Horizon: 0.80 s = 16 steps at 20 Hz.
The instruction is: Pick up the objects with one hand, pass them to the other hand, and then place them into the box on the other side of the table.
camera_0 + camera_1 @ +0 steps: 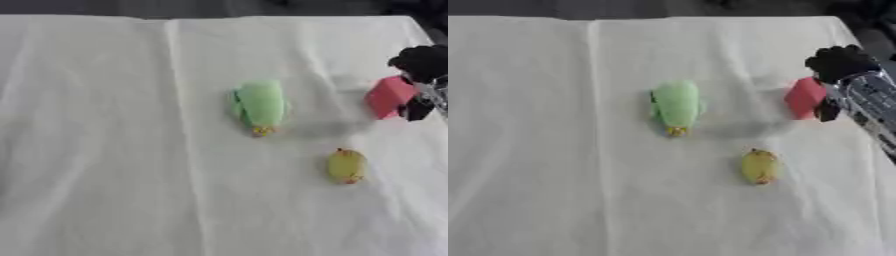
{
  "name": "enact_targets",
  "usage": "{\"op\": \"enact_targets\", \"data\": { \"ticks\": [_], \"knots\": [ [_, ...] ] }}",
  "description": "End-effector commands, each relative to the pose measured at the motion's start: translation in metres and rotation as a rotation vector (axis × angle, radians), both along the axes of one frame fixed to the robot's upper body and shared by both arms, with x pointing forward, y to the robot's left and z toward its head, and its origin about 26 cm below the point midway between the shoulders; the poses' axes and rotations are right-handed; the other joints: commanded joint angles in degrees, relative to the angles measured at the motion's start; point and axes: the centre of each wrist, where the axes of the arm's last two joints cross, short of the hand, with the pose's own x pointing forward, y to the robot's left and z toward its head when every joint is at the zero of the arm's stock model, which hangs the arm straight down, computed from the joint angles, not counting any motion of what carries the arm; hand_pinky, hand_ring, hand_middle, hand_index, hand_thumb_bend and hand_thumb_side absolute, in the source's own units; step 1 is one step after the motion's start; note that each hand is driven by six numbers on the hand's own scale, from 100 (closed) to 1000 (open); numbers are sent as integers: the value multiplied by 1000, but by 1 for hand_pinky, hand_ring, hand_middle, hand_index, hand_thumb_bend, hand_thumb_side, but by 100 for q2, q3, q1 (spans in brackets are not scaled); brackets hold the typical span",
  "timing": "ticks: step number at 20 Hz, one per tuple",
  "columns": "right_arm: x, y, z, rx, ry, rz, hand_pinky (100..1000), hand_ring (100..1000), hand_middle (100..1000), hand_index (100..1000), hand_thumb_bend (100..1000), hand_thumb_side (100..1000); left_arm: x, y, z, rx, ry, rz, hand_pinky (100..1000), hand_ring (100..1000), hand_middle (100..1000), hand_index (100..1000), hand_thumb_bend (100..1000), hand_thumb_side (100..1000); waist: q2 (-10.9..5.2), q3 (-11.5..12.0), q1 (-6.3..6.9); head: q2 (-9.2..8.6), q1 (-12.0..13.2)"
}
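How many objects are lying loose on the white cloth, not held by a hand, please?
3: a light green object near the middle of the cloth, a yellow one nearer and to its right, and a red one beside the right hand.

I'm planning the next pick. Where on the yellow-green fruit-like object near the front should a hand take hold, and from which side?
Probably across the middle of the yellow-green object, coming from above. It lies flat on the white cloth and is roughly round, so thumb and fingers could close on its left and right flanks. Nothing touches it. The right hand is nearer and holds nothing.
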Motion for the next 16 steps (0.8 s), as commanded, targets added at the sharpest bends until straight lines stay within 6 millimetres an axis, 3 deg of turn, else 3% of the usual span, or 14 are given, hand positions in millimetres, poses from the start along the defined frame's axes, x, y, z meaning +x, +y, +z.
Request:
{"op": "enact_targets", "data": {
  "ticks": [1, 16],
  "knots": [
    [-3, -5, 10, -50, -21, -33, 1000, 995, 919, 916, 408, 100, -5, 3, 9, 31, -34, 4, 907, 832, 738, 808, 674, 500, -100, 11, 2, -97, -14],
    [-3, -12, 3, -93, -2, -73, 1000, 991, 915, 908, 426, 100, -7, 2, 11, 41, -42, -3, 907, 833, 738, 807, 673, 500, -32, 118, 12, -202, -74]
  ]
}}
